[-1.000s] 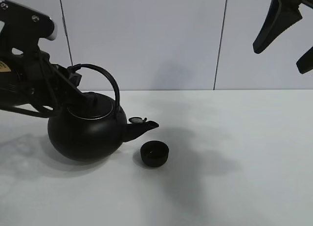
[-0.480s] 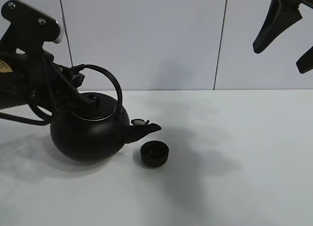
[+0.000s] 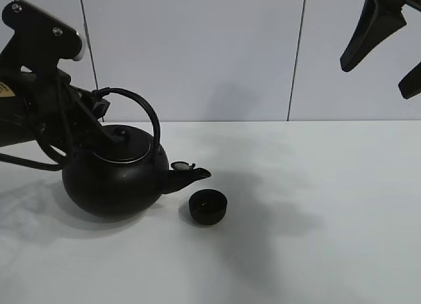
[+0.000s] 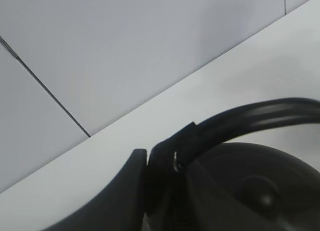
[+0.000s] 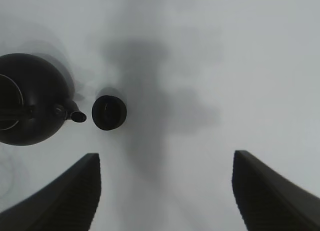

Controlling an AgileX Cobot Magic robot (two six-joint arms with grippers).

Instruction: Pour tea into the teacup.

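Note:
A big round black kettle (image 3: 112, 182) with an arched handle (image 3: 141, 110) is at the left, low over or on the white table; I cannot tell which. Its spout (image 3: 194, 177) points right, just up-left of the teacup. The teacup (image 3: 208, 206) is small, black and handleless, and stands upright on the table. My left gripper (image 3: 100, 106) is shut on the handle's left end; the left wrist view shows the gripper (image 4: 150, 166) clamped on the handle (image 4: 250, 116). My right gripper (image 3: 388, 44) is open and empty, high at the top right. Its wrist view shows the kettle (image 5: 25, 98) and teacup (image 5: 109, 112) far below the gripper (image 5: 166, 156).
The white table (image 3: 316, 212) stretches to the right of the teacup and carries soft arm shadows. A pale panelled wall (image 3: 217, 54) stands behind it. The left arm's body and cables (image 3: 33, 100) fill the upper left.
The kettle has shifted a little to the left after a small move right, and its spout sits slightly lower. The teacup and the right gripper have not moved.

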